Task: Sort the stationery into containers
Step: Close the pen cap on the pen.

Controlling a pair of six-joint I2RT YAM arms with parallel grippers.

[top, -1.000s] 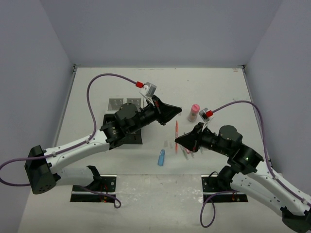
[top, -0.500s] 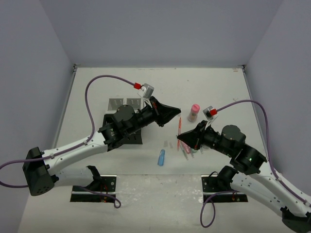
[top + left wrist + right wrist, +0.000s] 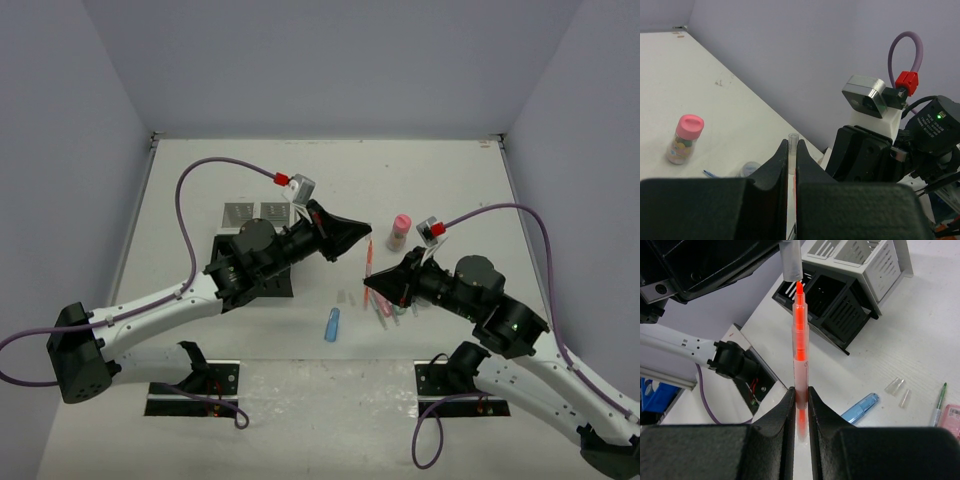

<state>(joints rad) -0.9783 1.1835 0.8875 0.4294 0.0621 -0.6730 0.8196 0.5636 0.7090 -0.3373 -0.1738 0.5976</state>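
My right gripper (image 3: 800,392) is shut on an orange pen (image 3: 800,347) and holds it above the table, tip pointing at my left gripper. My left gripper (image 3: 792,146) is shut on a clear pen cap (image 3: 792,142). In the right wrist view the cap (image 3: 790,261) sits just off the pen's orange tip. In the top view the two grippers (image 3: 360,233) (image 3: 372,289) meet at mid-table with the pen (image 3: 368,262) between them. The organiser shows black compartments (image 3: 832,302) and white mesh ones (image 3: 875,262). A blue capsule (image 3: 332,324) lies on the table.
A pink-capped bottle (image 3: 399,230) stands right of the left gripper, with a round tub (image 3: 749,169) near it. Small clear caps (image 3: 894,385), a green pen (image 3: 940,397) and a pink item (image 3: 953,421) lie under the right gripper. The left arm covers the organiser's black part in the top view.
My right gripper has carried the orange pen slightly right, bringing its tip to the cap. My left gripper has shifted slightly left toward it.
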